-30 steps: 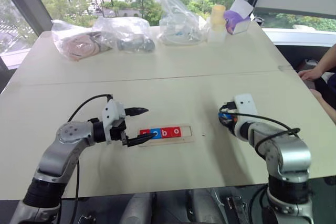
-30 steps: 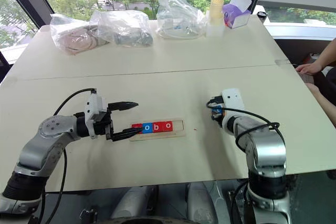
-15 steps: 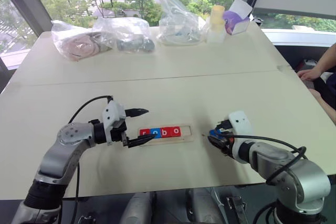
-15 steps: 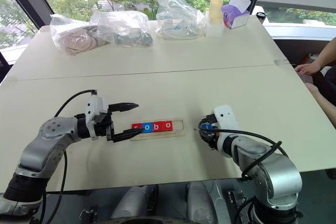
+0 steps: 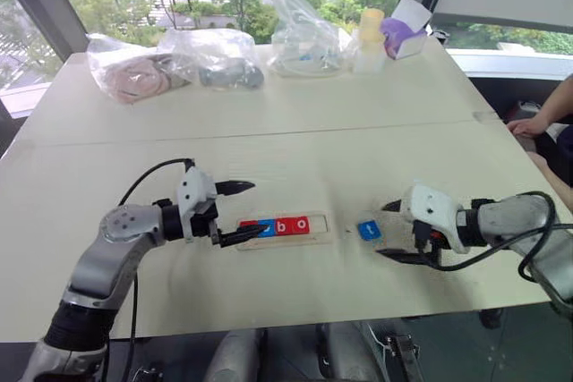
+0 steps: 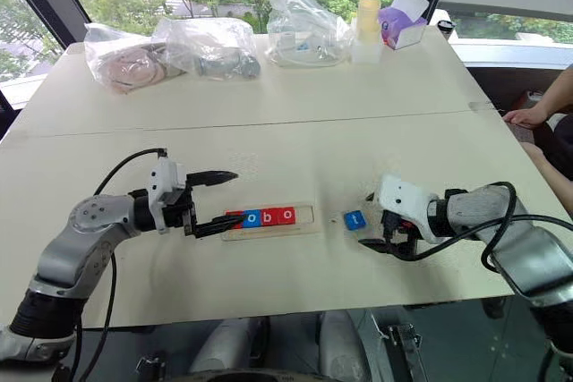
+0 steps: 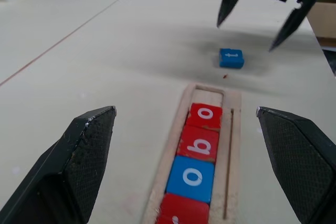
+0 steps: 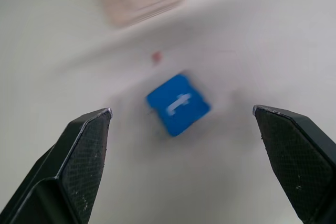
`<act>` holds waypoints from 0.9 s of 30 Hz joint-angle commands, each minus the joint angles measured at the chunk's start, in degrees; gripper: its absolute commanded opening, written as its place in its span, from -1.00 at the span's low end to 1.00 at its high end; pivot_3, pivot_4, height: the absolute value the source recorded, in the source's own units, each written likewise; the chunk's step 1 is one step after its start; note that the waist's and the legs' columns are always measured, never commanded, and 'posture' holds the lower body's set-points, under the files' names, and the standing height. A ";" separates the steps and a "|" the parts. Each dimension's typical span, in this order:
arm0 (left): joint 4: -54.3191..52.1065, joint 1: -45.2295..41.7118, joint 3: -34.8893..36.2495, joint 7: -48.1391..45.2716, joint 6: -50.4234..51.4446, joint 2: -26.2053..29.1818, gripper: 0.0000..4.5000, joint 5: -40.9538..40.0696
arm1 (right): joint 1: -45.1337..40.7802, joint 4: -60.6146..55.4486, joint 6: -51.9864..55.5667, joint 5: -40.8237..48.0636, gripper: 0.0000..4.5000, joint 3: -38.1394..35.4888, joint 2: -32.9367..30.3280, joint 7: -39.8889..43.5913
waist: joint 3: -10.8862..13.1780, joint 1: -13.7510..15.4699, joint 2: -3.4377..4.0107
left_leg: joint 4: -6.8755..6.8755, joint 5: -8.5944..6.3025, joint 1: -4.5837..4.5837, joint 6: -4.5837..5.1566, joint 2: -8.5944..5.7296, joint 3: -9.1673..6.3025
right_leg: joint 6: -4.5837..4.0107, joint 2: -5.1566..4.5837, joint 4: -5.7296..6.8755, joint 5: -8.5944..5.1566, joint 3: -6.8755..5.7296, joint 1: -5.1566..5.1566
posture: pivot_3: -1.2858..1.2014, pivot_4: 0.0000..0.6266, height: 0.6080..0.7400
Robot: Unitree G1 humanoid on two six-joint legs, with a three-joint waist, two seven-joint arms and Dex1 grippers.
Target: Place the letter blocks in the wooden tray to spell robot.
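Note:
The wooden tray [image 5: 324, 226] lies at the table's middle and holds several letter blocks: red r [image 7: 181, 211], blue o [image 7: 190, 177], red b [image 7: 197, 144], red o [image 7: 205, 116]. Its right end slot [image 7: 207, 97] is bare. A blue t block [image 5: 368, 230] lies flat on the table just right of the tray. My right gripper [image 5: 383, 231] is open, with one finger on either side of the t block [image 8: 177, 104] and not touching it. My left gripper [image 5: 258, 210] is open at the tray's left end, its lower finger over the r block.
Clear plastic bags [image 5: 215, 55] with items, a pale bottle [image 5: 371, 38] and a purple tissue box [image 5: 405, 33] stand along the table's far edge. A person's hand [image 5: 530, 124] rests at the right edge. A seam [image 5: 269, 136] crosses the table behind the tray.
My right gripper has opened and let the blue t block down on the table right of the tray. Its wrist rolled and the arm swung out to the right. The left arm stayed still.

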 commanded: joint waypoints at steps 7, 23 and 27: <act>-1.95 0.77 0.93 0.27 -0.82 0.44 1.00 -0.18 | -11.98 23.08 -17.88 -6.61 0.99 6.42 6.35 10.90 | 0.02 0.30 -0.01 | -0.02 0.00 0.00 -0.01 0.00 -0.07 | -0.03 0.00 -0.02 0.02 -0.01 -0.01 | 0.03 -0.52 1.00; -2.73 1.19 1.18 0.72 -0.36 1.06 1.00 -0.61 | -13.15 22.58 -17.52 -6.03 -0.51 5.98 11.42 13.69 | 0.02 0.33 0.01 | -0.02 0.00 0.03 -0.03 0.02 -0.10 | -0.08 -0.05 0.01 0.05 0.03 0.00 | 0.03 -0.52 1.00; -2.56 0.97 1.12 0.82 -0.33 0.94 1.00 -0.57 | -15.62 15.58 -8.73 -3.30 -0.51 5.48 13.51 11.70 | 0.02 0.28 0.02 | -0.02 0.00 0.03 -0.03 0.01 -0.10 | -0.08 -0.06 0.00 0.05 0.05 -0.03 | 0.03 -0.52 1.00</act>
